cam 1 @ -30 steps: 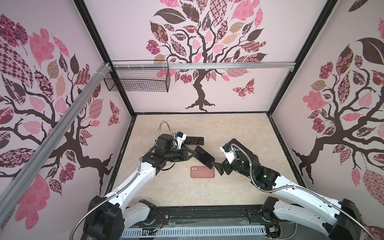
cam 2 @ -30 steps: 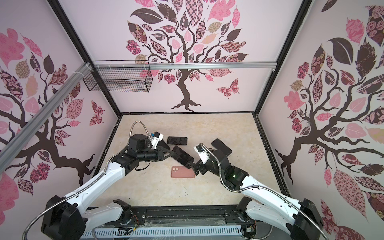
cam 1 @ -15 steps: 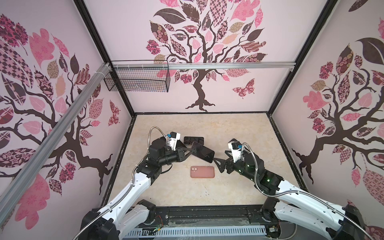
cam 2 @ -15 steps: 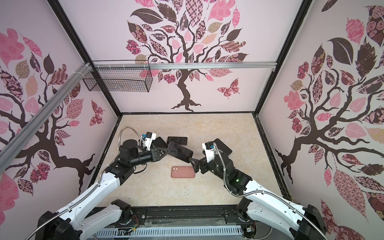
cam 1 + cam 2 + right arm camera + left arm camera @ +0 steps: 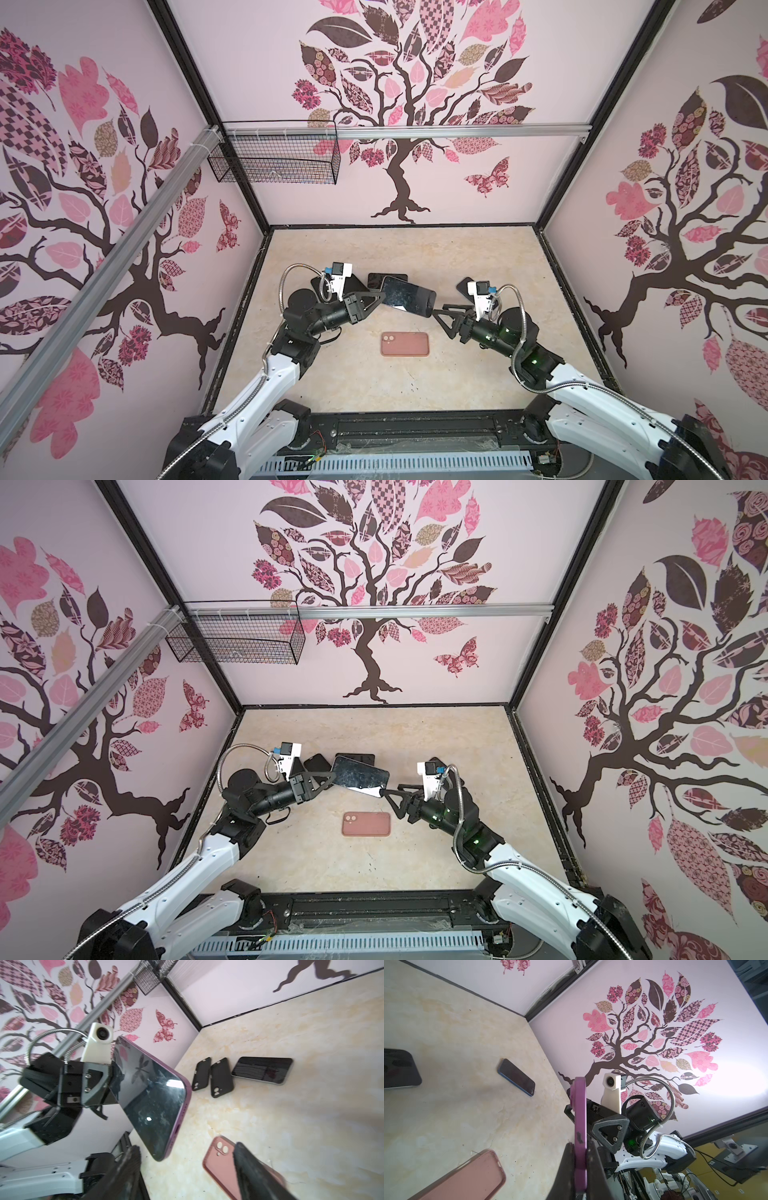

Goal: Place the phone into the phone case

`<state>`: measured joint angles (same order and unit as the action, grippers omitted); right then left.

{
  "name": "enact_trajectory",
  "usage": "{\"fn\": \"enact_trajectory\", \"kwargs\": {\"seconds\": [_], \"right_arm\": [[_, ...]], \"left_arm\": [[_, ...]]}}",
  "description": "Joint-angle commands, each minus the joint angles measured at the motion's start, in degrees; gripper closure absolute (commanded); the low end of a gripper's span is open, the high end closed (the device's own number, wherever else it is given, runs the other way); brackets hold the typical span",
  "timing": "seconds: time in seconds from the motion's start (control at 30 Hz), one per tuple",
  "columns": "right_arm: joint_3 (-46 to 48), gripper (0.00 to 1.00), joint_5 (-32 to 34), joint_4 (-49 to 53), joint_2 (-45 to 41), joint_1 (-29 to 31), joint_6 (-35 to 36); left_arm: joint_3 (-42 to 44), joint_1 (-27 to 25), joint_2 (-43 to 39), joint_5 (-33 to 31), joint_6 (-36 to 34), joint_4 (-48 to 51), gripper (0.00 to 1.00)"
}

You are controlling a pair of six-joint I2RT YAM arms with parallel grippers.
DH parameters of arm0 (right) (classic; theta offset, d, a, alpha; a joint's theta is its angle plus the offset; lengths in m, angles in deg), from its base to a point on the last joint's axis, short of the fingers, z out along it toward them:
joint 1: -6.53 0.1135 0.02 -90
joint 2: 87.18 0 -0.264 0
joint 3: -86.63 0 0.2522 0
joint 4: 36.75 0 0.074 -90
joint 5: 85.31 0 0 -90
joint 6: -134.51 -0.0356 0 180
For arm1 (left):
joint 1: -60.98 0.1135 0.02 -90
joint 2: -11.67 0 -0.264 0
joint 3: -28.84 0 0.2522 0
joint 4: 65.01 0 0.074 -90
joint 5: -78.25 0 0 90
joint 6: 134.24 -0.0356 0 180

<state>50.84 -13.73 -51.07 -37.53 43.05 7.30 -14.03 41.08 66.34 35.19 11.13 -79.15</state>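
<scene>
A purple-edged phone (image 5: 409,297) (image 5: 360,778) with a dark, smudged screen hangs above the table. My left gripper (image 5: 381,296) (image 5: 580,1147) is shut on one short end of it. The phone (image 5: 580,1122) shows edge-on in the left wrist view. My right gripper (image 5: 439,320) (image 5: 187,1147) is open at the phone's free end. The phone's lower corner (image 5: 158,1155) sits just inside its spread fingers without touching either. The pink phone case (image 5: 405,344) (image 5: 221,1159) lies flat on the table below, camera holes to the left in both top views.
Two black cases (image 5: 201,1076) (image 5: 221,1078) and a dark phone (image 5: 261,1070) lie on the table behind the held phone. A blue phone (image 5: 516,1077) lies behind my right arm. A wire basket (image 5: 274,158) hangs on the back-left rail. Walls close in on three sides.
My left arm has drawn back to the left and lifted the phone a little. My right gripper has risen from beside the case to the phone's free end.
</scene>
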Motion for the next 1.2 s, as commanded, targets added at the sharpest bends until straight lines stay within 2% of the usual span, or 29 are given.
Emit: {"fn": "enact_trajectory", "kwargs": {"seconds": [0.0, 0.1, 0.33, 0.43, 0.53, 0.9, 1.0, 1.17], "right_arm": [[-1.6, 0.34, -5.2, -6.9, 1.8, -0.2, -3.8], [-1.0, 0.38, -7.1, -11.7, 3.0, -0.2, -6.2], [0.4, 0.54, -10.9, -22.4, 4.9, -0.3, -11.0], [0.4, 0.58, -11.3, -24.7, 4.8, -0.2, -12.4], [0.3, 0.68, -11.4, -25.7, 4.8, -0.2, -13.2], [0.9, 0.74, -13.4, -35.2, 7.7, -0.2, -17.6], [1.0, 0.76, -13.7, -36.7, 8.1, -0.2, -18.3], [1.0, 0.87, -13.4, -37.0, 7.7, -0.2, -18.4]], "left_arm": [[1.6, 0.2, -0.6, 3.0, 5.1, -12.9, 1.00], [2.1, 0.2, -0.2, 3.5, 7.2, -16.0, 1.00], [3.1, 0.2, 0.9, 4.4, 10.8, -22.0, 1.00], [3.3, 0.1, 1.0, 4.3, 11.2, -22.9, 1.00], [3.6, 0.2, 1.1, 4.0, 11.9, -24.4, 1.00], [5.2, 0.2, 6.6, 2.9, 19.6, -39.4, 1.00], [4.9, 0.2, 7.6, 2.9, 20.1, -40.0, 1.00], [5.0, 0.2, 7.2, 2.8, 20.0, -40.0, 1.00]]}}
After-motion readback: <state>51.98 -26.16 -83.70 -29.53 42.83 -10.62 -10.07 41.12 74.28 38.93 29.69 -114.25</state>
